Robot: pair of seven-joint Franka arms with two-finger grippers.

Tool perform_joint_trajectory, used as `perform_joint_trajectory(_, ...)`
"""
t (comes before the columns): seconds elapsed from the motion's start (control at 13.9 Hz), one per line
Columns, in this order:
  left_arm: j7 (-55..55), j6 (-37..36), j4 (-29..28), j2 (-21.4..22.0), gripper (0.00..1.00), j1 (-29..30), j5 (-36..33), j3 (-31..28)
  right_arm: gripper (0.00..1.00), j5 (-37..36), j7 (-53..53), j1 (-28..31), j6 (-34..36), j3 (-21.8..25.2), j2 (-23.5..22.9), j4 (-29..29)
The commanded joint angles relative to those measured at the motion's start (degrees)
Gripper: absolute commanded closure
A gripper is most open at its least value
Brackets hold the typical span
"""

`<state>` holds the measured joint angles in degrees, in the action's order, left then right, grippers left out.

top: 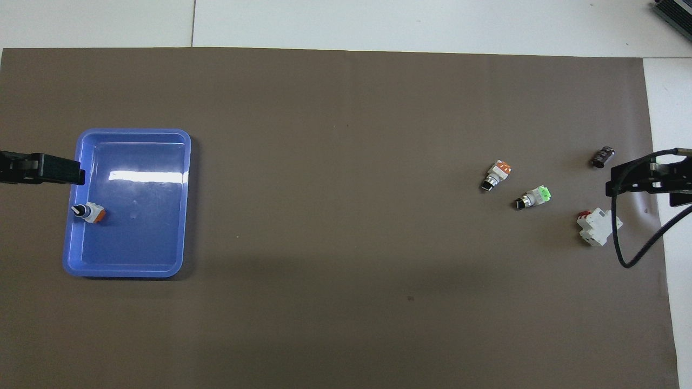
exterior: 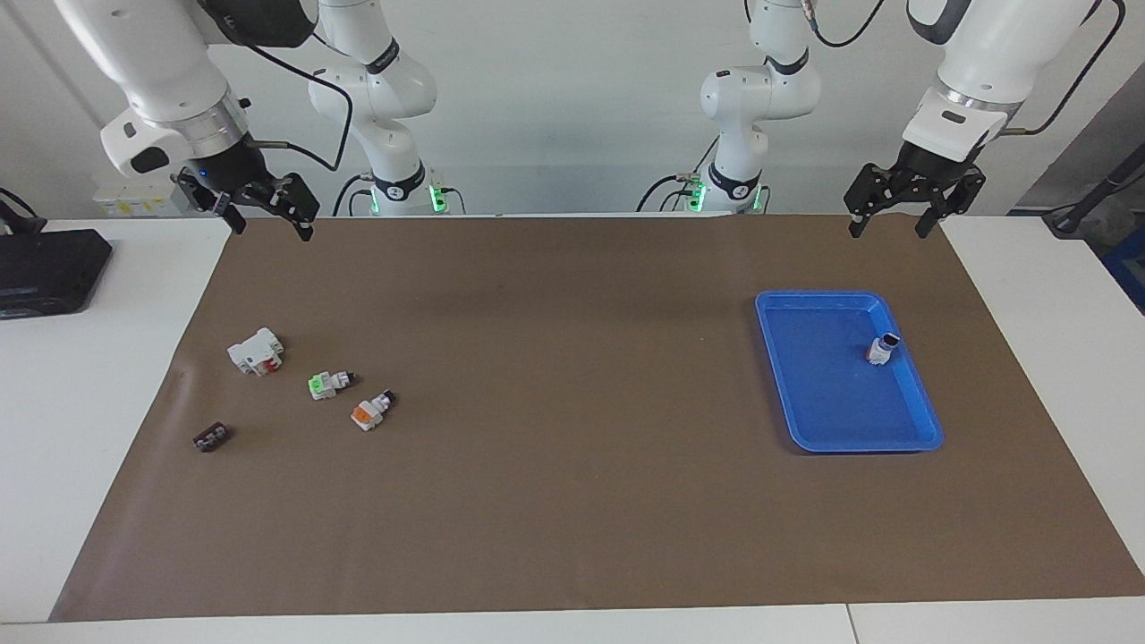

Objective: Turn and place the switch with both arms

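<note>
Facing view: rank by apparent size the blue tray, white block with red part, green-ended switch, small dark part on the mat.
1. Blue rectangular plastic tray
2. White plastic block with red part
3. Small white-grey switch with green end
4. Small dark brown part

The last two look close; order unsure.

left claw (top: 32, 168) cut by overhead edge | right claw (top: 654, 178) likewise (fingertips only partly seen)

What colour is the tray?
Blue; the tray shows best in the facing view.
</note>
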<state>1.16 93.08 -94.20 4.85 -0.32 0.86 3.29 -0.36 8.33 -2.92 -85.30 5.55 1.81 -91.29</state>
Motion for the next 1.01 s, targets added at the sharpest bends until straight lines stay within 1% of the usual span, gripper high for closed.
perform_joint_trajectory(0.0, 0.4, 0.2, -1.8, 1.7, 0.0, 0.6, 0.4, 0.2, 0.0, -0.9, 0.1, 0.9, -1.1, -0.2, 2.3, -3.1)
perform_joint_trajectory(0.07, 0.4, 0.2, -1.8, 1.7, 0.0, 0.6, 0.5, 0.2, 0.0, -1.2, 0.7, 0.5, -3.4, -0.3, 3.3, -5.4)
perform_joint_trajectory(0.22, 0.5, 0.2, -1.8, 1.7, 0.0, 0.6, 0.5, 0.2, 0.0, -1.0, 0.6, 1.2, -6.8, -0.3, 3.4, -6.8)
perform_joint_trajectory(0.36, 0.4, 0.2, -1.8, 1.7, 0.0, 0.6, 0.4, 0.2, 0.0, -0.9, 0.8, 0.8, -12.6, -0.3, 3.3, -9.7)
perform_joint_trajectory(0.5, 0.4, 0.2, -1.8, 1.7, 0.0, 0.6, 0.5, 0.2, 0.0, -1.0, 4.0, 0.2, -14.9, -0.5, 2.9, -10.4)
perform_joint_trajectory(0.58, 0.5, 0.2, -1.8, 1.7, 0.0, 0.6, 0.5, 0.2, 0.0, -1.0, 4.7, 0.0, -17.2, -0.5, 1.4, -10.7)
perform_joint_trajectory(0.86, 0.5, 0.2, -1.8, 1.7, 0.0, 0.6, 0.5, 0.2, 0.0, -0.8, 6.0, -2.0, -25.7, -1.0, -7.3, -10.3)
perform_joint_trajectory(0.94, 0.4, 0.2, -1.8, 1.7, 0.0, 0.6, 0.5, 0.2, 0.0, -0.9, 7.9, -2.1, -28.3, -1.0, -10.0, -10.3)
